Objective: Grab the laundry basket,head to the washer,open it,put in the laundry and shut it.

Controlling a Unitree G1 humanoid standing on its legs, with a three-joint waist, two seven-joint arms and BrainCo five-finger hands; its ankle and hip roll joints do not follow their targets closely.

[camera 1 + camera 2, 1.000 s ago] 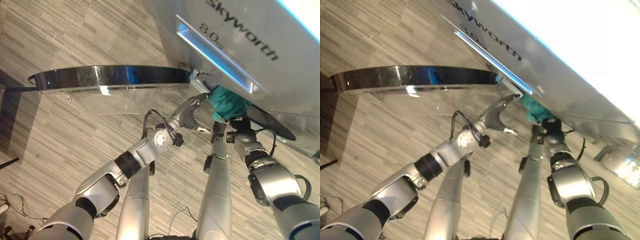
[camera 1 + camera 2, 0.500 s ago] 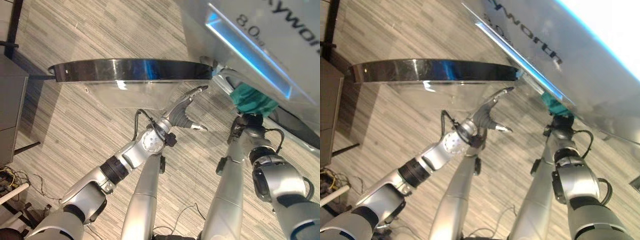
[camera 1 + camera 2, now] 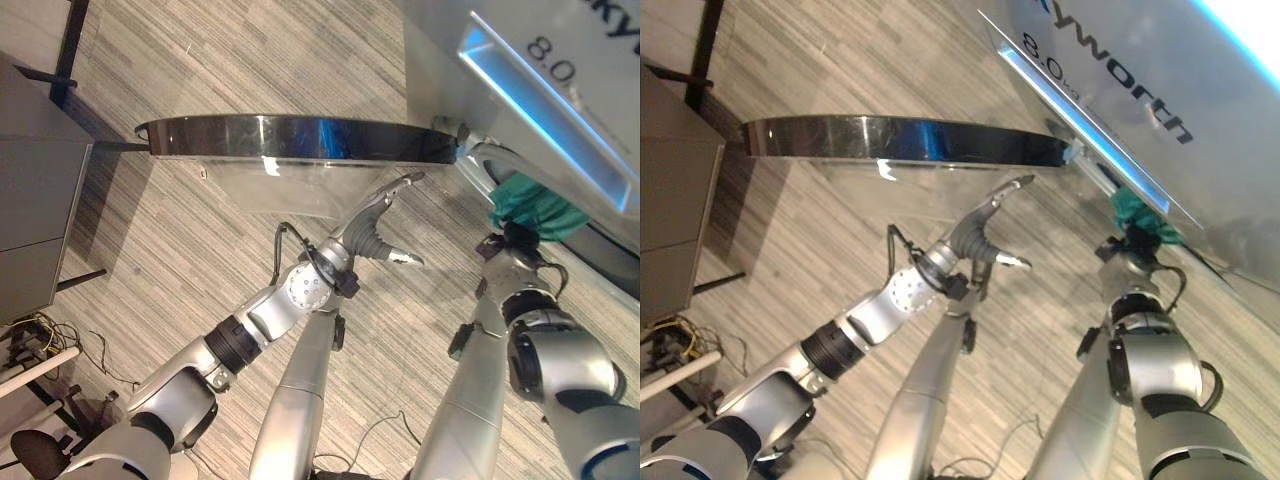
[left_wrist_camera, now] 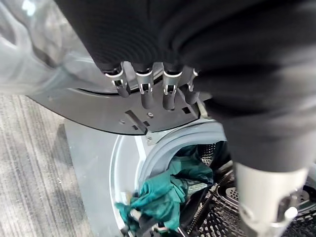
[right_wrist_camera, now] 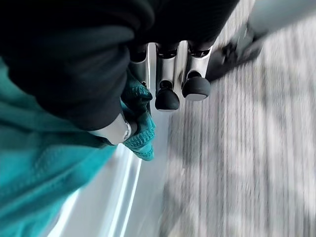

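Note:
The washer stands at the upper right with its round door swung wide open, seen edge-on as a dark ring with a glass bowl. My left hand is open, its straight fingers reaching up to the door's inner side. A teal cloth hangs in the mouth of the drum, partly inside. My right hand is just below it, thumb and curled fingers pinching a fold of the teal cloth.
A dark grey cabinet stands on the left, its legs on the wood-pattern floor. The open door juts out between the cabinet and the washer.
The whole picture has shifted, so the camera moved. The left hand stays by the door and the right hand stays at the teal cloth.

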